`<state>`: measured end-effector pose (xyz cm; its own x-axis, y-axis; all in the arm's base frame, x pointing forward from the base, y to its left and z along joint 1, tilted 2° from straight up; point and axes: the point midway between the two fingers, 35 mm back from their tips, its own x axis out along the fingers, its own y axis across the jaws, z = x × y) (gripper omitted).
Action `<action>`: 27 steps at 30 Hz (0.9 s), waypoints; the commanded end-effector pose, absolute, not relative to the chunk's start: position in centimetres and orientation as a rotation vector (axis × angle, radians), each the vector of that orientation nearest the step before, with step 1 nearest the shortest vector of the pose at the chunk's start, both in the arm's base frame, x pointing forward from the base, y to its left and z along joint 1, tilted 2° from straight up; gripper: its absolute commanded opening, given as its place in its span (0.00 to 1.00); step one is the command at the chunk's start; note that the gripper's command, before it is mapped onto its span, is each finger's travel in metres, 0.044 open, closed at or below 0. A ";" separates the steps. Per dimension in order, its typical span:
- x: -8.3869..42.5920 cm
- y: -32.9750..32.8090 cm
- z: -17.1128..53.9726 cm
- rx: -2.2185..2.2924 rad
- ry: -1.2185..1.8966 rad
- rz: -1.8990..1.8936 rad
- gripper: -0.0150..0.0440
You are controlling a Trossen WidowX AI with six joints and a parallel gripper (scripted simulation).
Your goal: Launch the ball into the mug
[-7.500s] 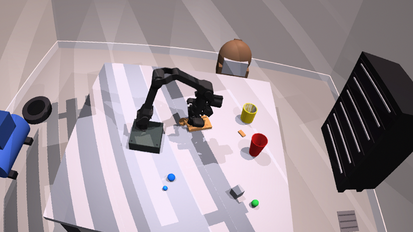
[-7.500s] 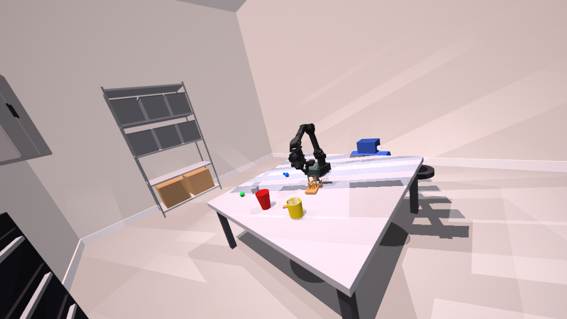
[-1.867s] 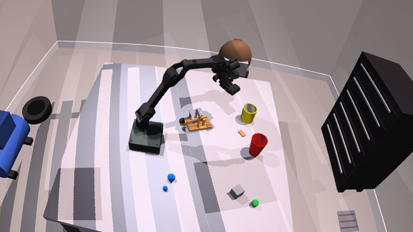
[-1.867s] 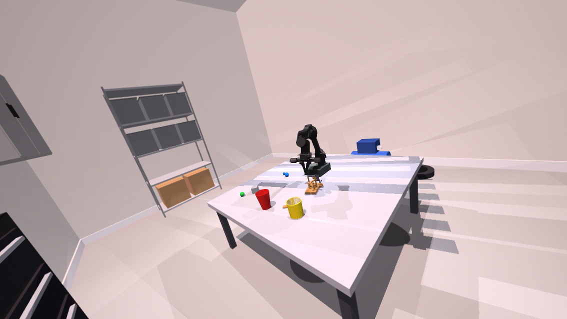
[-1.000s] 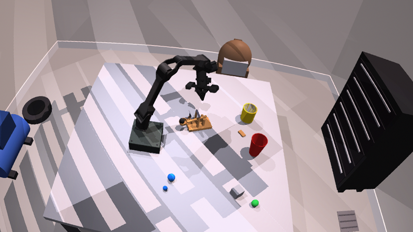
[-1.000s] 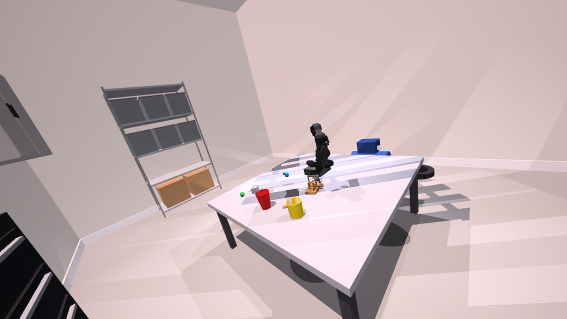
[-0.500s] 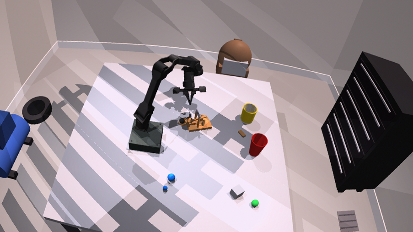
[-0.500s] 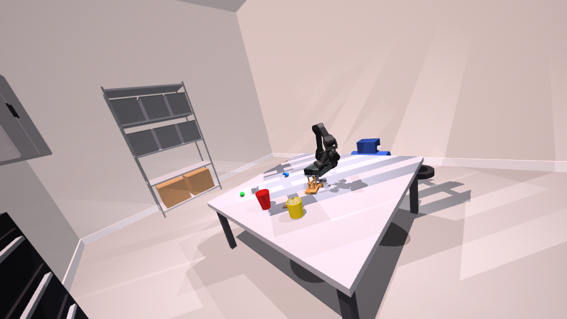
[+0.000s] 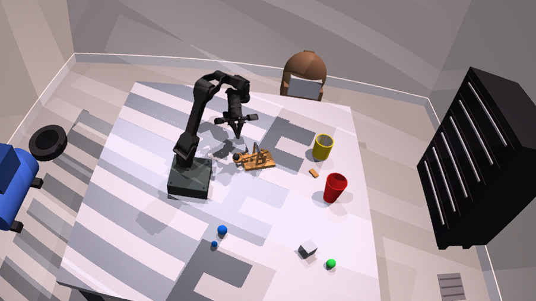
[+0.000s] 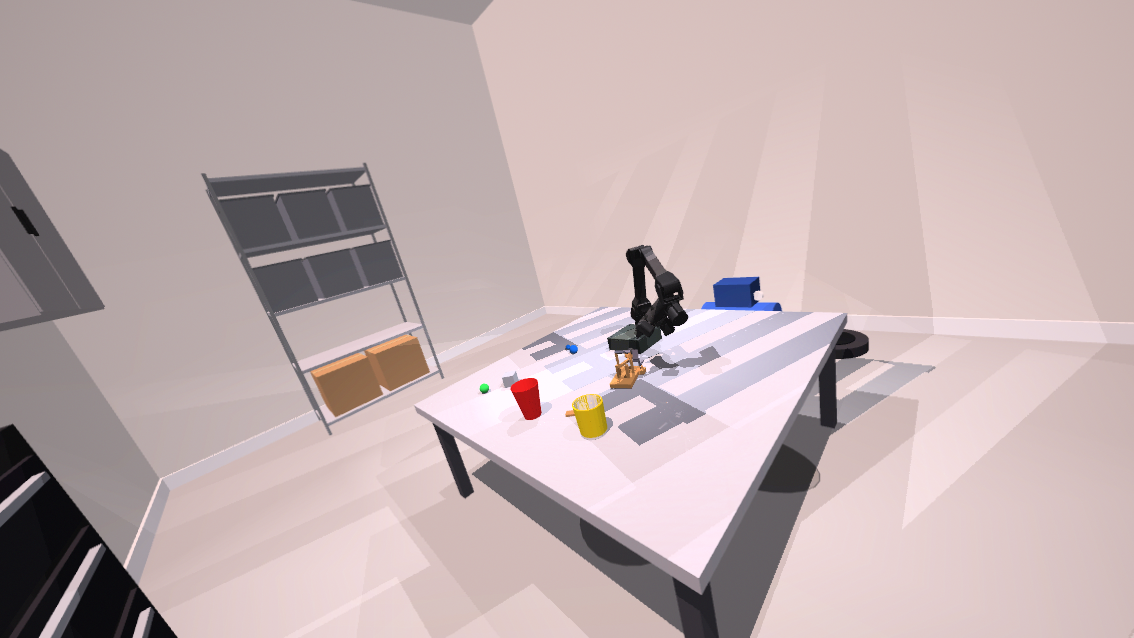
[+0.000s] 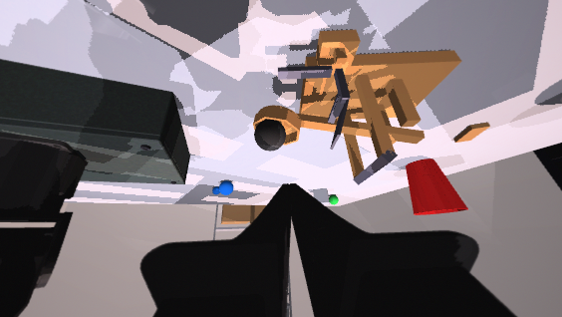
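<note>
The wooden catapult (image 9: 269, 163) (image 10: 624, 382) (image 11: 432, 67) stands on the table in front of the arm's base. A black ball (image 9: 236, 157) (image 11: 269, 135) sits in the cup at the end of its throwing arm, on the side toward the arm's base; I cannot make it out in the exterior view. The yellow mug (image 9: 321, 150) (image 10: 591, 420) stands upright farther out, beyond the catapult's other end, and is not in the wrist view. My gripper (image 9: 237, 136) (image 11: 289, 189) is shut and empty. It is above the table near the cup end of the catapult, apart from the ball.
A red cup (image 9: 333, 189) (image 10: 527, 400) (image 11: 433, 189) stands near the mug, with a small orange block (image 9: 313, 173) (image 11: 472, 132) between them. A grey cube (image 9: 307, 249), a green ball (image 9: 330, 263) and two blue balls (image 9: 222, 229) (image 9: 214, 244) lie toward another side.
</note>
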<state>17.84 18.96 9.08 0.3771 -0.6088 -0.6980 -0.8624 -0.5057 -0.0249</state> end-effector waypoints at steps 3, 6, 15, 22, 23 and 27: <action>17.7 18.7 9.1 -2.283 1.268 0.901 0.25; 17.8 18.8 8.6 -2.283 1.268 0.901 0.25; 17.8 19.0 7.1 -2.283 1.268 0.901 0.25; 17.8 19.1 6.0 -2.283 1.268 0.901 0.25; 17.8 19.1 5.8 -2.283 1.268 0.901 0.25; 17.8 19.2 5.2 -2.283 1.268 0.901 0.25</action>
<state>17.86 19.34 6.10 0.3883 -0.6007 -0.6988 -0.8552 -0.5174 -0.0305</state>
